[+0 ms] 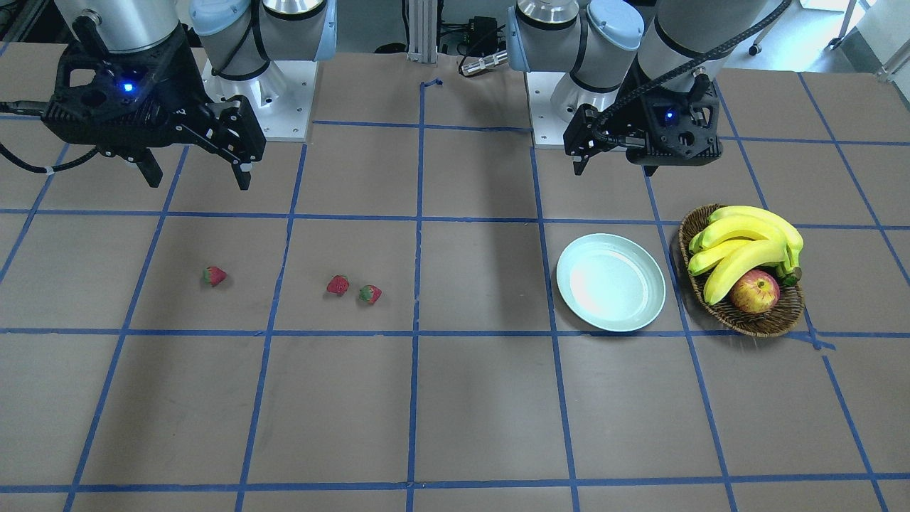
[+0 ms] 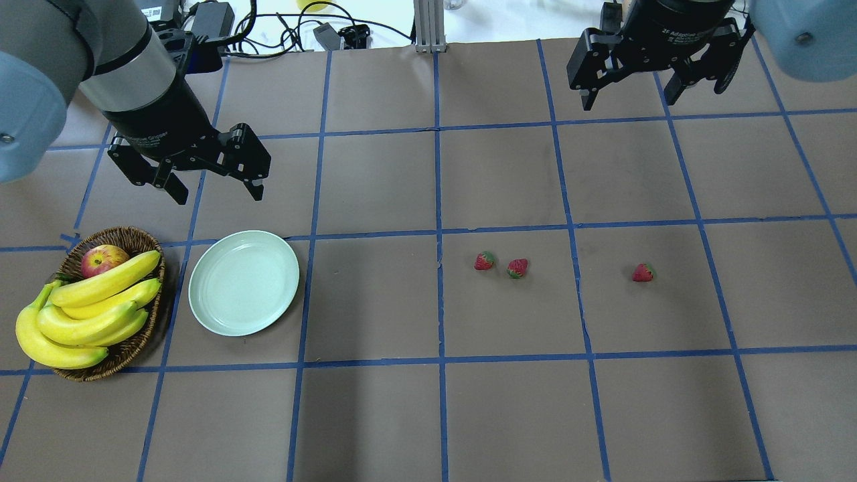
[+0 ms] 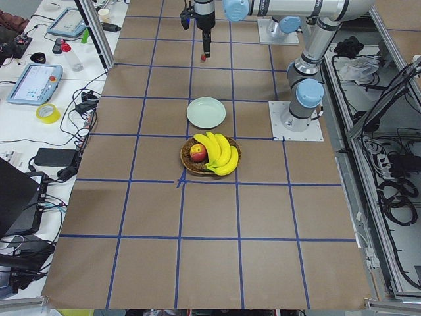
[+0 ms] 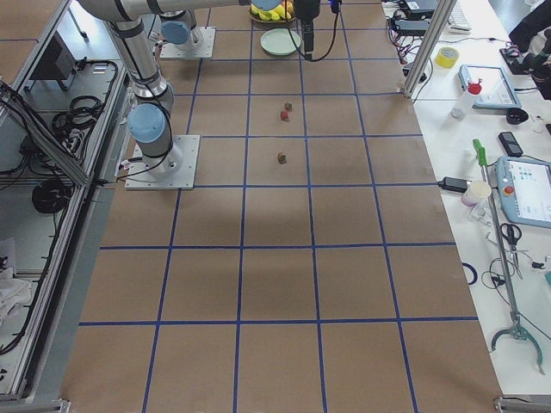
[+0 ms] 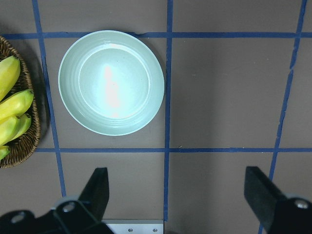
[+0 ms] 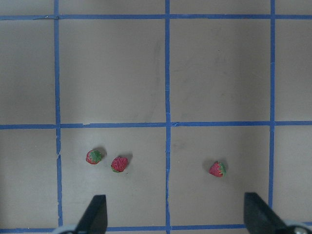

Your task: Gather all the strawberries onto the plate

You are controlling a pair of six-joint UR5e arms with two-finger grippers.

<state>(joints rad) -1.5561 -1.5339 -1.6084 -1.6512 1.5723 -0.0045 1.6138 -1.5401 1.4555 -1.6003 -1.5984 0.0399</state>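
As they lie loose, red strawberries [image 2: 516,268], green caps, mint plate [image 2: 201,294]

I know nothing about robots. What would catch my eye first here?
The bright yellow bananas, piled with an apple in a wicker basket on the robot's left, stand out first, next to an empty pale plate. Then come three tiny red strawberries on the brown table toward its right, two close together and one apart. Above hang the left gripper and right gripper, black, both open.
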